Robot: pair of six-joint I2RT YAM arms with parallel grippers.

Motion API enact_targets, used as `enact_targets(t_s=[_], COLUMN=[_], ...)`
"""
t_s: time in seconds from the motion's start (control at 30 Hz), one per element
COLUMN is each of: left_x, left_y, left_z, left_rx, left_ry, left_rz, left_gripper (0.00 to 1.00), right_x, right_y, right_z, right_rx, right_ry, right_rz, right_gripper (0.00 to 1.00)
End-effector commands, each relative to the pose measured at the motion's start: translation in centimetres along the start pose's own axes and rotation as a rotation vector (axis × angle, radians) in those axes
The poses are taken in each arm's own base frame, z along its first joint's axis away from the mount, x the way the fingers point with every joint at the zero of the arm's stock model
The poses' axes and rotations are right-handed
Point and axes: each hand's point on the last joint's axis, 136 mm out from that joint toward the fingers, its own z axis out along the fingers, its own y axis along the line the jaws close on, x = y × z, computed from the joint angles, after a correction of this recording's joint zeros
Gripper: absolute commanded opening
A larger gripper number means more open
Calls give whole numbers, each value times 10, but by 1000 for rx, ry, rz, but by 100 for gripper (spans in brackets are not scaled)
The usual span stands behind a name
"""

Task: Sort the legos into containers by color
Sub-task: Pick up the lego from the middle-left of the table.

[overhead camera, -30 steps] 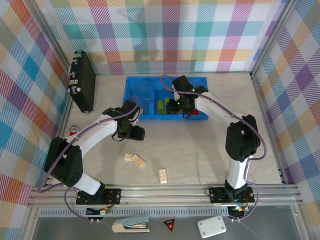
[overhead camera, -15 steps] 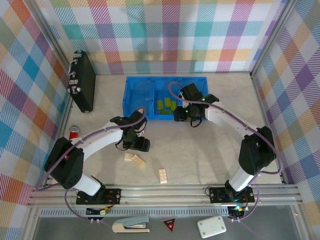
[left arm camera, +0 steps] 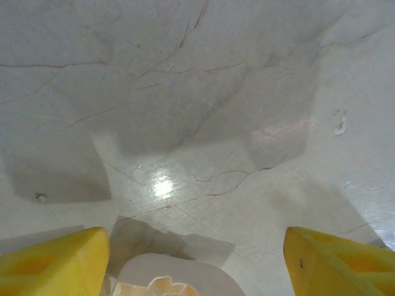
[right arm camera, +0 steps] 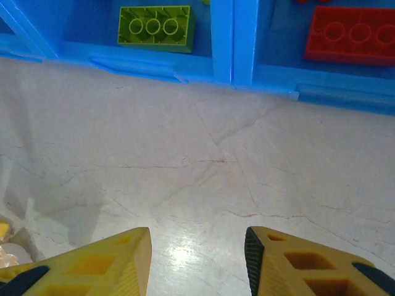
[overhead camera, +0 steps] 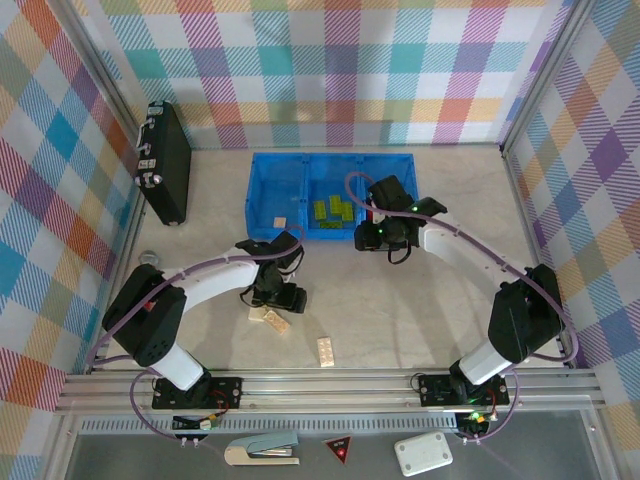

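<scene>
1. Overhead, the counter (overhead camera: pixel 420 300) is a pale, marble-look sheet with thin reddish-brown veins. It is glossy, and a bright spot of light shows on it in both wrist views.
2. Plaid cloth (overhead camera: pixel 340 70) in many colours walls the space on the left, far and right sides. A metal rail (overhead camera: pixel 330 385) runs along the near edge.
3. The blue tray (overhead camera: pixel 262 190) sits at the far middle of the counter, with three compartments side by side.
4. The left compartment holds one cream brick (overhead camera: pixel 280 222), and the middle one holds several green bricks (overhead camera: pixel 332 208). The right wrist view shows a red brick (right arm camera: pixel 352 36) in the right one.
5. Loose cream bricks lie on the bare counter. A pair (overhead camera: pixel 268 319) lies under the left end effector (overhead camera: pixel 278 300), and a single one (overhead camera: pixel 326 349) lies apart, nearer the rail.
6. The left end effector hovers low over the pair with its fingers (left arm camera: pixel 55 262) spread wide, gripping nothing. One brick shows between them at the bottom of the wrist view, closer to the left finger.
7. The right end effector (overhead camera: pixel 368 238) hangs just on the near side of the tray, in front of the wall between the middle and right compartments. Its fingers (right arm camera: pixel 296 265) are parted, with bare counter between them and nothing held.
8. A black case (overhead camera: pixel 165 160) stands by the left wall. A stapler (overhead camera: pixel 262 452), a red triangle sign (overhead camera: pixel 339 451) and a white box (overhead camera: pixel 423 455) lie on the ledge beyond the rail.
</scene>
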Motion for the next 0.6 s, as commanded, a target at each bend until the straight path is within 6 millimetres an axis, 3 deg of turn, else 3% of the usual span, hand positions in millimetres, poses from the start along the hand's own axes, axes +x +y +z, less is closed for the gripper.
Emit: enact_targets(t_s=[0.0,0.57], left_x=[19,51], left_y=[7,2], left_z=[4,2], left_rx=[-60,-115], left_ry=[50,87], left_rz=[6,-5], left_gripper=[76,77], right_x=[-1,1], right_y=[-3,-2], right_z=[-7,-7], right_rx=[1,-3], right_ry=[-27,-17], right_rz=[21,17], right_gripper=[46,46])
